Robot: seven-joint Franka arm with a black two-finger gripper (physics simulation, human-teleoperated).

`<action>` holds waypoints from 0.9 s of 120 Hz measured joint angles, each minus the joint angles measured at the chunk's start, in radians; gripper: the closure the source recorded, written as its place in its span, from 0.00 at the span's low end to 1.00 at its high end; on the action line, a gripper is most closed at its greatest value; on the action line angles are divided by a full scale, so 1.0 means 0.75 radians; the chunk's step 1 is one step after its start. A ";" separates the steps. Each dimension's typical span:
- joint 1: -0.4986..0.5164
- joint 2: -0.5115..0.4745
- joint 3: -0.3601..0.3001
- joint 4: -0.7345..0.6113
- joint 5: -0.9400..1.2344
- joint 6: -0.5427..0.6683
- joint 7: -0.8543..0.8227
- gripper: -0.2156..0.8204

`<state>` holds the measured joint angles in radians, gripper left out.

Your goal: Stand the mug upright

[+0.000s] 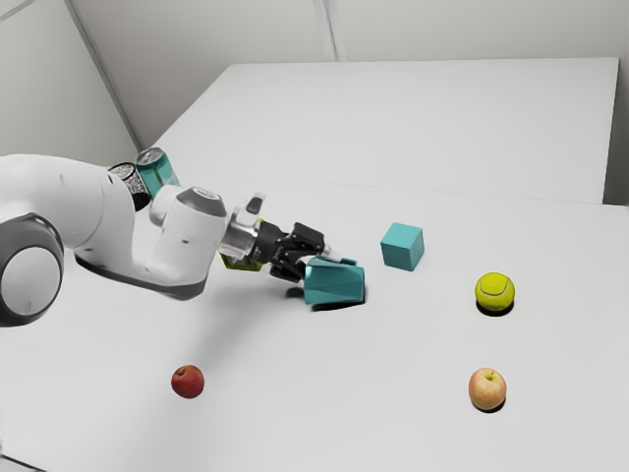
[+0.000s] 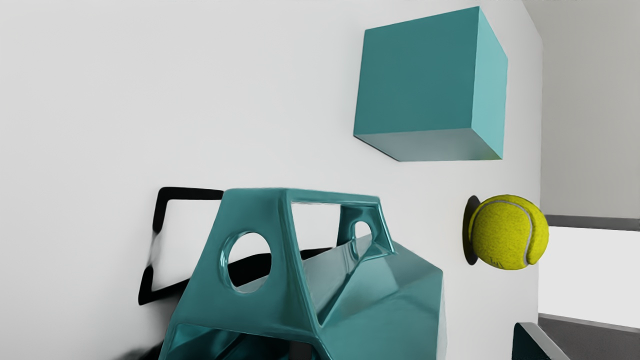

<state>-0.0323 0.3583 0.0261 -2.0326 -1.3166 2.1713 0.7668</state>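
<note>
Black hand (image 1: 311,258) at tipped mug (image 1: 335,283): glossy, teal, faceted.

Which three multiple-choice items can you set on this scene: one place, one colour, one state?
1. Compared with the cube, the tennis ball is nearer which edge of the exterior view?
A) left
B) right
C) equally near both

2. What colour is the cube?
A) turquoise
B) red
C) black

3. How is the mug at the tool?
A) upright
B) upside down
C) on its side

Key:
1 B: the ball sits beyond the cube toward the exterior view's right.
2 A: its faces are turquoise in both views.
3 C: its body lies sideways in the exterior view.
</note>
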 joint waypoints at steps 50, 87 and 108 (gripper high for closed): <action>-0.017 -0.047 -0.005 -0.005 -0.032 0.008 0.147 0.90; -0.044 -0.216 -0.012 -0.057 0.077 0.030 0.184 0.94; -0.053 -0.306 -0.020 -0.055 0.374 0.033 0.106 0.95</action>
<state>-0.0717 0.1288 0.0108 -2.0740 -1.0364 2.1960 0.8467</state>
